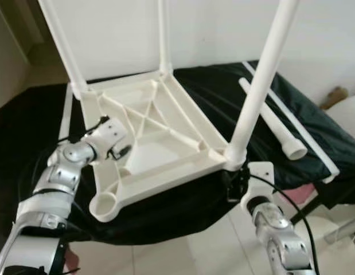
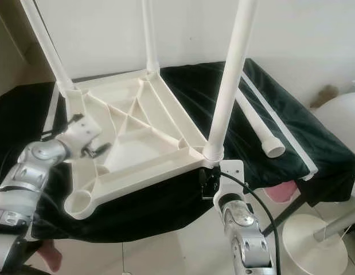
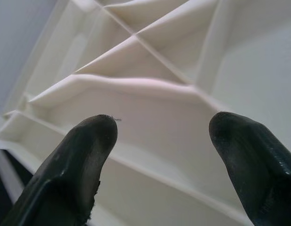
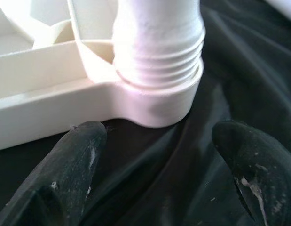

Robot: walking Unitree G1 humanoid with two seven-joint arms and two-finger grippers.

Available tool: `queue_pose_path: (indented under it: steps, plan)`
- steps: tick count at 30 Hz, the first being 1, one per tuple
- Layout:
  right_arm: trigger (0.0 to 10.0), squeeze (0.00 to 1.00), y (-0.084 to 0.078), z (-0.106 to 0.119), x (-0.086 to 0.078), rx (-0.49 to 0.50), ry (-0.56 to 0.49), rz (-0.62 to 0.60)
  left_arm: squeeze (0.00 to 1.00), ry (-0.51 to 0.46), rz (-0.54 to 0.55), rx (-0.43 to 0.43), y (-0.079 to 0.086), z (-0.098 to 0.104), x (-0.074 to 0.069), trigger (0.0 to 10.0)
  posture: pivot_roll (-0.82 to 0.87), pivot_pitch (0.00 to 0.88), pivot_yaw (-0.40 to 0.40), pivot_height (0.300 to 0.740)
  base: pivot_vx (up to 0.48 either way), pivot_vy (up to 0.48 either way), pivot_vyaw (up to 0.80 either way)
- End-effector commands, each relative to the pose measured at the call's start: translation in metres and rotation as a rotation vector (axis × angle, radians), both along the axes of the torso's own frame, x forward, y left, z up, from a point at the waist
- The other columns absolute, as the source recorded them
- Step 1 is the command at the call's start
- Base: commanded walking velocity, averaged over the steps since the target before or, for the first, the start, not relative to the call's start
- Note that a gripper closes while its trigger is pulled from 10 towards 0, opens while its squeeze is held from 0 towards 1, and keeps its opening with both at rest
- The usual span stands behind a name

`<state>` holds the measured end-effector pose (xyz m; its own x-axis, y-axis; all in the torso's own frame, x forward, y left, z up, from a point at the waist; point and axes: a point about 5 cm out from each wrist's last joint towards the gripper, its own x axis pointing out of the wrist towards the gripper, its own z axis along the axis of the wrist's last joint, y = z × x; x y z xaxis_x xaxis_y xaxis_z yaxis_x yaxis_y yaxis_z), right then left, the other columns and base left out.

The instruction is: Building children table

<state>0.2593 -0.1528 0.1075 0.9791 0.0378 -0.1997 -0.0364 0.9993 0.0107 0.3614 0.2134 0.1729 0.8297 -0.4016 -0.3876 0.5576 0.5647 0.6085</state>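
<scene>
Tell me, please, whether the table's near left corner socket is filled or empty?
Empty: the near left socket is an open round hole, while three legs stand in the other corners and a fourth leg lies loose on the black cloth.

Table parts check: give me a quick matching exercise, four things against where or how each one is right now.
Things:
1. loose leg
2. empty socket
3. left gripper
4. right gripper

States:
A. open, at the screwed-in leg's base
B. lying on the black cloth
C. open, over the tabletop's ribbed underside
D. near corner, no leg fitted

Pairs: 1-B, 2-D, 3-C, 4-A
</scene>
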Motion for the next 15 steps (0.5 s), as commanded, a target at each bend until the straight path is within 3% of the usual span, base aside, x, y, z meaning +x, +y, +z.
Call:
queue_pose_path:
  steps: [1, 7, 10, 15]
  plan:
    - [10.0, 0.0, -0.002, -0.001, 0.002, -0.004, 0.01, 0.001, 0.0, -0.142, 0.156, 0.025, 0.013, 0.004, 0.004, 10.0, 0.01, 0.0, 0.012, 0.74, 0.0, 0.0, 0.0]
    - [10.0, 0.0, -0.004, 0.001, 0.006, -0.028, -0.002, 0.01, 0.0, -0.131, 0.12, 0.094, 0.012, -0.003, 0.002, 10.0, 0.01, 0.0, 0.012, 0.74, 0.0, 0.0, 0.0]
    - [10.0, 0.0, -0.005, 0.004, 0.011, -0.04, -0.012, 0.016, 0.0, -0.122, 0.056, 0.169, 0.004, -0.012, -0.002, 10.0, 0.01, 0.0, 0.011, 0.74, 0.0, 0.0, 0.0]
    - [10.0, 0.0, -0.005, 0.005, 0.015, -0.046, -0.018, 0.018, 0.0, -0.114, 0.024, 0.181, -0.003, -0.015, -0.002, 10.0, 0.02, 0.0, 0.011, 0.74, 0.0, 0.0, 0.0]
